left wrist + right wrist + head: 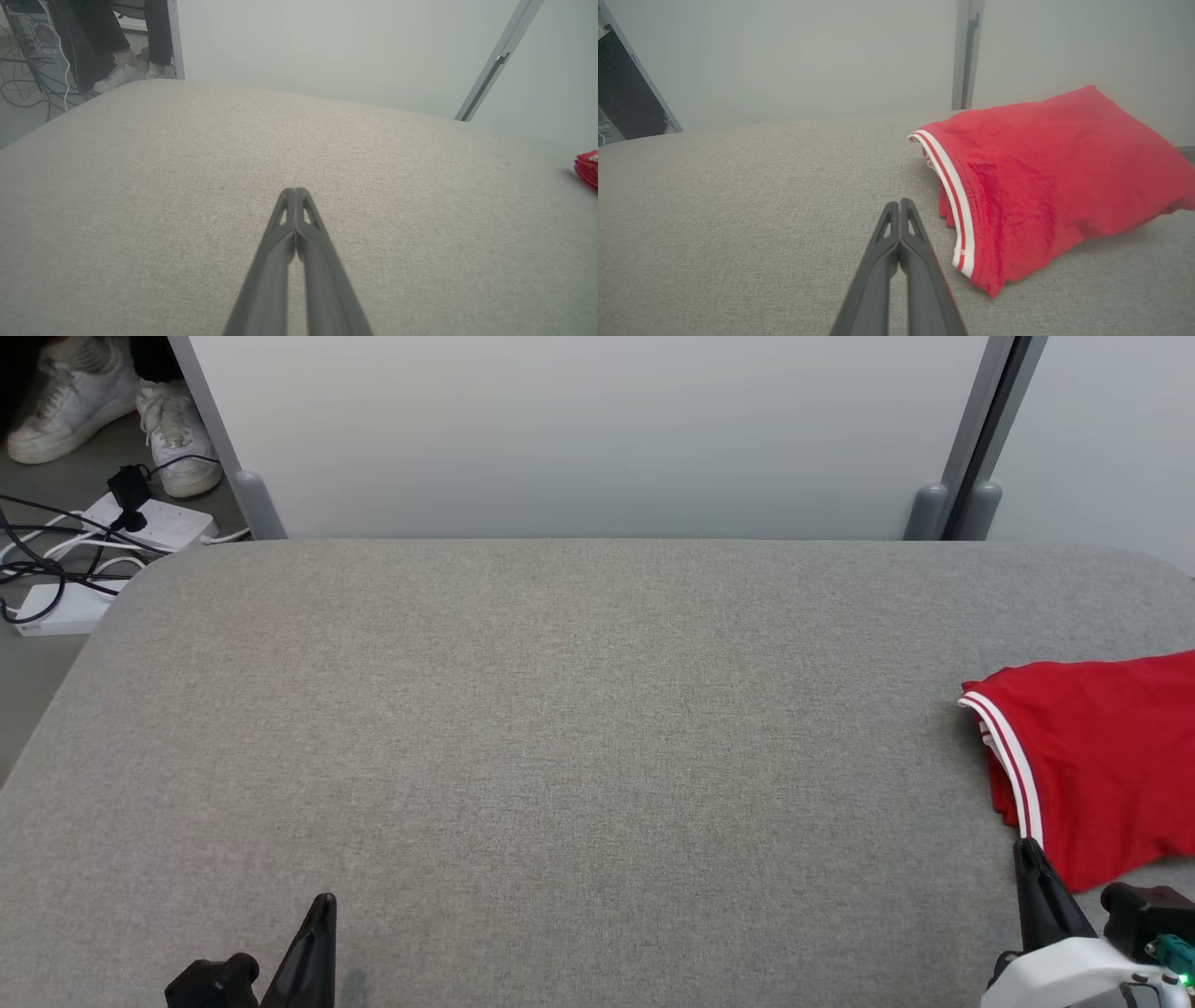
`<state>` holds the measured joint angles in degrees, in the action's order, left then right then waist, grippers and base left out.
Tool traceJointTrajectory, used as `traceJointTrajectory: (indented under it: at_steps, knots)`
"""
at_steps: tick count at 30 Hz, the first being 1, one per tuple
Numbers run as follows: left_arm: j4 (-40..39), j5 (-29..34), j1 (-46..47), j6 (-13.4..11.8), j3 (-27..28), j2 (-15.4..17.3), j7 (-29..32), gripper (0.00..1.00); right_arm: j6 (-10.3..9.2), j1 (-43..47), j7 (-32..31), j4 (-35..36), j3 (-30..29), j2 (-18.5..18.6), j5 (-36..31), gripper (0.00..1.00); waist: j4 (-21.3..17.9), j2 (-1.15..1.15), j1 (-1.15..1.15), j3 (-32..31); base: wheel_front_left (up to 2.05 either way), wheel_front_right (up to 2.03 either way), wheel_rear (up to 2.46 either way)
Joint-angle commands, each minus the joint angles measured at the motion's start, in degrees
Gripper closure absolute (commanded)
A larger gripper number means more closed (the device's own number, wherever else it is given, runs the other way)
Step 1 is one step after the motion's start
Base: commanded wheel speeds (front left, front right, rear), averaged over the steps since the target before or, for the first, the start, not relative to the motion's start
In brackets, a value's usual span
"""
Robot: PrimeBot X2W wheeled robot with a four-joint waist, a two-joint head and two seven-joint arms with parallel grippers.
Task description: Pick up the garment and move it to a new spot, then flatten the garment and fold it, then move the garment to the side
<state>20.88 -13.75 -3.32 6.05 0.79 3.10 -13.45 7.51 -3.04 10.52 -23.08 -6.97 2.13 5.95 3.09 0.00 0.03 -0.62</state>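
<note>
Folded red garment (1041, 177), possibly a shirt, on grey tabletop (560, 709). Right claw (900, 203) just beside it, left claw (295, 191) well apart; the 2 clenched, empty.

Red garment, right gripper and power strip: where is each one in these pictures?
red garment (1055, 172): right wrist view, middle of the red fabric.
right gripper (899, 202): right wrist view, between its closed fingertips.
power strip (173, 527): head view, on its white top face.
</note>
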Motion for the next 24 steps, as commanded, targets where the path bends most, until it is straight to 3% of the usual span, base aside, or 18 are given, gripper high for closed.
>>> traceJointTrajectory:
  at_steps: [1, 5, 24]
  knots:
    - [-1.6, -1.6, 2.0, 0.1, 0.6, 0.7, 0.4, 1.0, 0.0, -2.1, -0.4, 1.6, -0.3, 0.9, 1.9, 1.0, 0.0, 0.0, 0.09, 0.0, 0.0, 0.0, 0.0]
    - [-1.9, -4.3, 2.2, 0.1, 0.6, 0.7, 0.9, 1.0, 0.0, -2.0, -0.9, 2.0, -0.1, 0.9, 4.8, 1.0, -0.1, 0.0, -0.02, 0.1, 0.0, 0.0, 0.0]
    - [-2.8, -16.7, 3.3, 0.4, 1.4, 0.6, 4.0, 1.0, -0.01, -2.1, -3.4, 3.3, 0.1, 0.9, 18.5, 1.0, -0.6, 0.0, -0.03, 0.3, 0.0, 0.0, 0.0]
